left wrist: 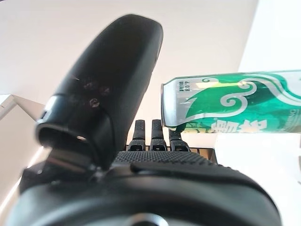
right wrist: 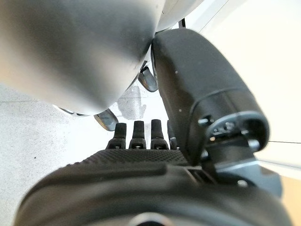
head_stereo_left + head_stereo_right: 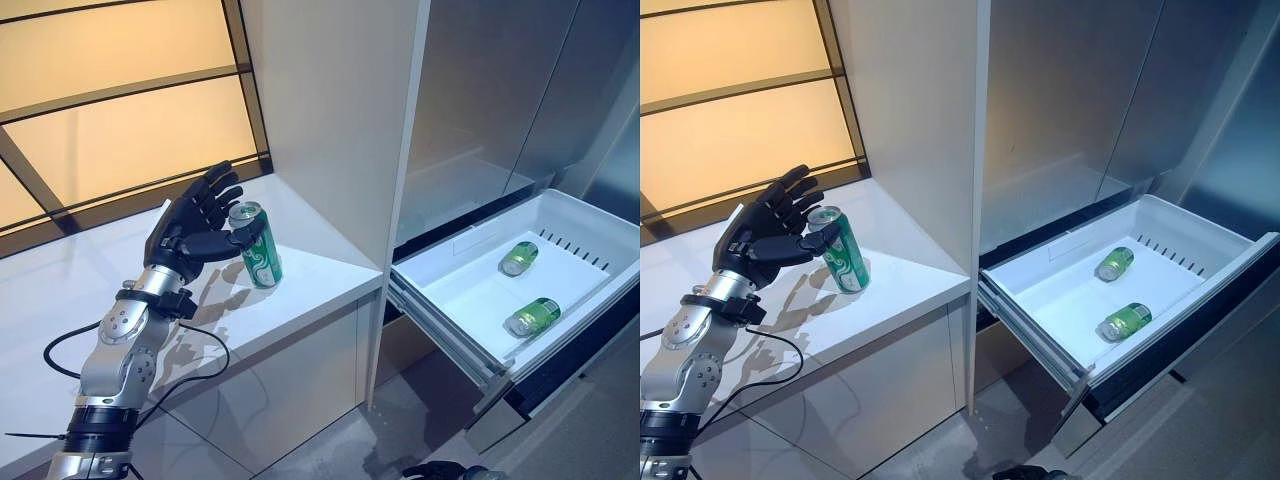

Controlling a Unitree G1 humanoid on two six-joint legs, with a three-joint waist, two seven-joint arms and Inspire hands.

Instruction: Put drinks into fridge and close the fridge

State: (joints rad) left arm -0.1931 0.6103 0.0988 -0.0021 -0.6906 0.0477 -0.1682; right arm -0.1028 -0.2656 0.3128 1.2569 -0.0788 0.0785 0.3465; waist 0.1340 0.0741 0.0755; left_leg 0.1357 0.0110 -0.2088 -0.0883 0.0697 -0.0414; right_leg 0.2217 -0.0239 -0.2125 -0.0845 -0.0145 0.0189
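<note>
A green can [image 3: 258, 245] stands on the white counter [image 3: 310, 275] near its right end. My left hand [image 3: 195, 225] is just left of the can, open with the fingers spread and straight. Its thumb reaches to the can's upper part, and the fingers are not round the can. In the left wrist view the can [image 1: 235, 101] shows past the thumb [image 1: 108, 80]. The fridge drawer [image 3: 440, 300] is pulled out at the right, with green cans [image 3: 519, 258] [image 3: 533, 316] lying on their sides in it. My right hand [image 2: 141, 160] hangs low over the floor, fingers straight and empty.
A tall white side panel [image 3: 330, 120] stands between the counter and the fridge. Above the drawer is the fridge's grey upper compartment [image 3: 470, 180]. An amber window [image 3: 110, 110] runs behind the counter. The drawer's front corner juts out over the grey floor [image 3: 420, 420].
</note>
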